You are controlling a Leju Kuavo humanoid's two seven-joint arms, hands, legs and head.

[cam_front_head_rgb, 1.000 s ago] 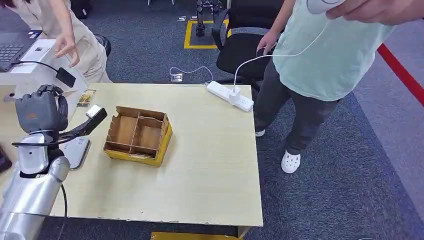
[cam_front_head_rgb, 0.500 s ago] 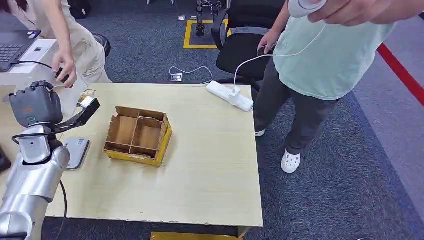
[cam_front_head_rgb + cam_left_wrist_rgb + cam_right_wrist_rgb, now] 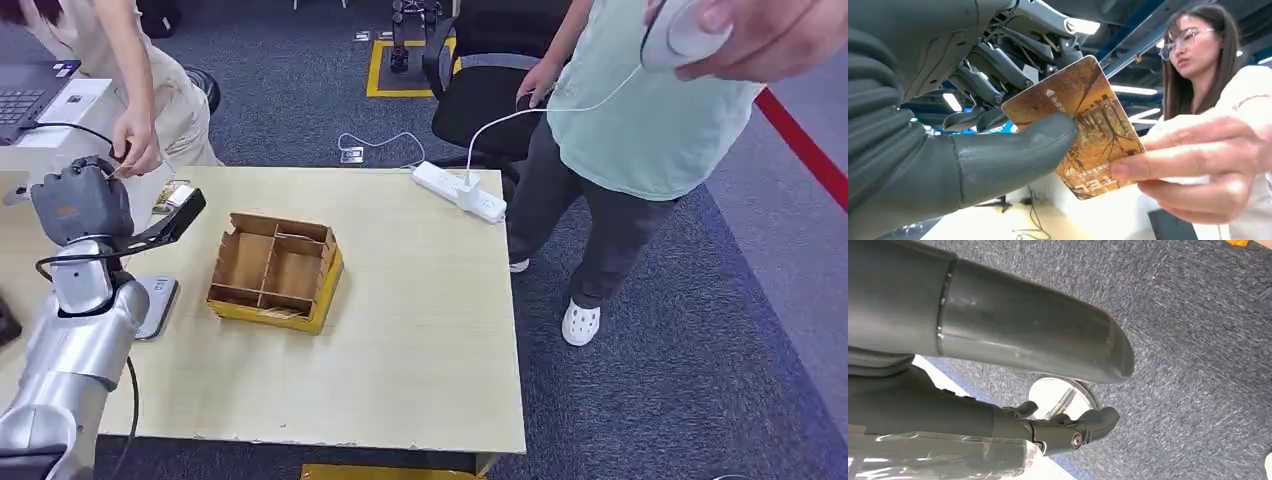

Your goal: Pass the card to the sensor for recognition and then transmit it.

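Left hand (image 3: pixel 1013 120) raised at the table's (image 3: pixel 420 330) far-left corner — thumb (image 3: pixel 1013 150) pressed on the face of the card (image 3: pixel 1083 125), darker fingers behind it, so the card is pinched. A person's hand (image 3: pixel 1198 165) grips the card's opposite edge. Right hand (image 3: pixel 1068 390) hangs over carpet — fingers apart, holding nothing.
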